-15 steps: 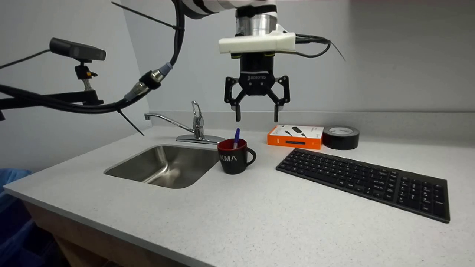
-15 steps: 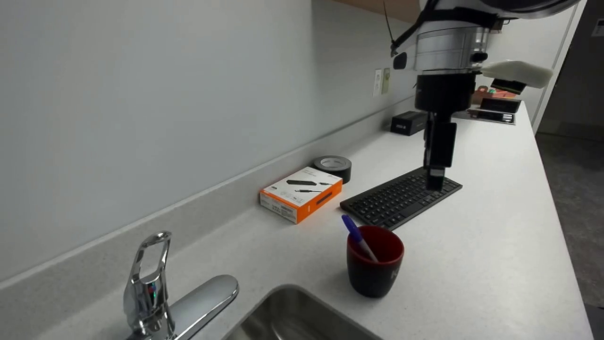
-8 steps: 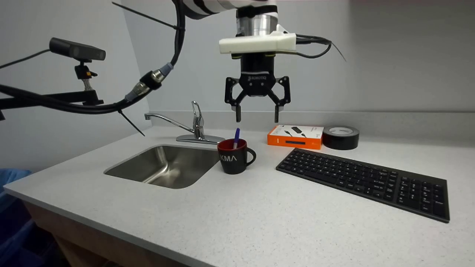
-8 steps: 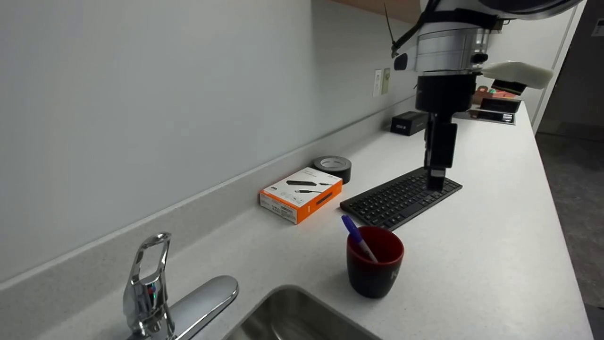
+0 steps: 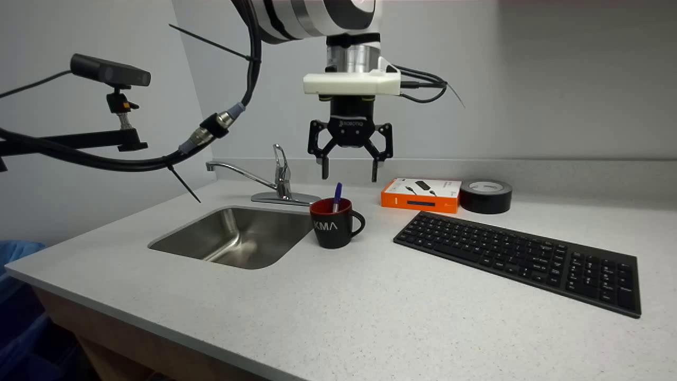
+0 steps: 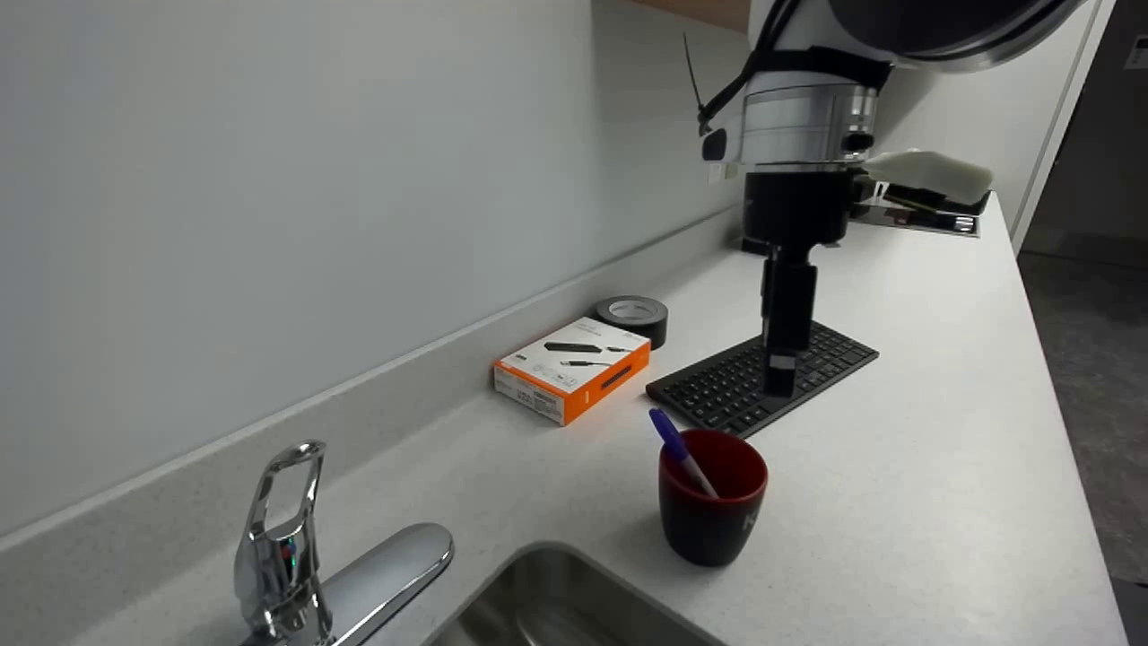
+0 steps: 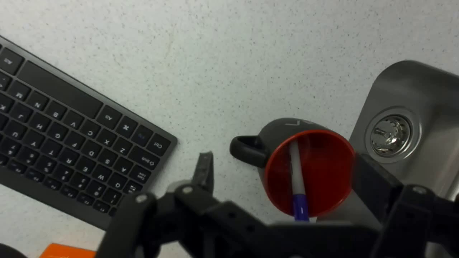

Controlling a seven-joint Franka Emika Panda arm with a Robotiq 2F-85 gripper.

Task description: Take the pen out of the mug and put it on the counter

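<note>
The dark mug (image 5: pixel 331 235) with a red inside stands upright on the light-grey speckled counter (image 5: pixel 370 307), right beside the sink. The blue-and-white pen (image 5: pixel 337 193) leans in it, blue end up above the rim; it also shows in an exterior view (image 6: pixel 674 440). My gripper (image 5: pixel 349 179) is open and empty, pointing down, higher than the mug and apart from it. In an exterior view the gripper (image 6: pixel 778 381) hangs in front of the keyboard. In the wrist view the mug (image 7: pixel 283 129) and the pen (image 7: pixel 297 172) appear between the spread fingers; the pen's top end is hidden by the gripper body.
The steel sink (image 5: pixel 222 216) with its faucet (image 5: pixel 282 180) is beside the mug. A black keyboard (image 5: pixel 518 259) lies on the handle side. An orange-and-white box (image 5: pixel 420 196) and a black tape roll (image 5: pixel 485 198) stand by the back wall.
The open gripper has come down and moved left in both exterior views, closer to the mug, mostly within the last half second. The mug and pen have not moved.
</note>
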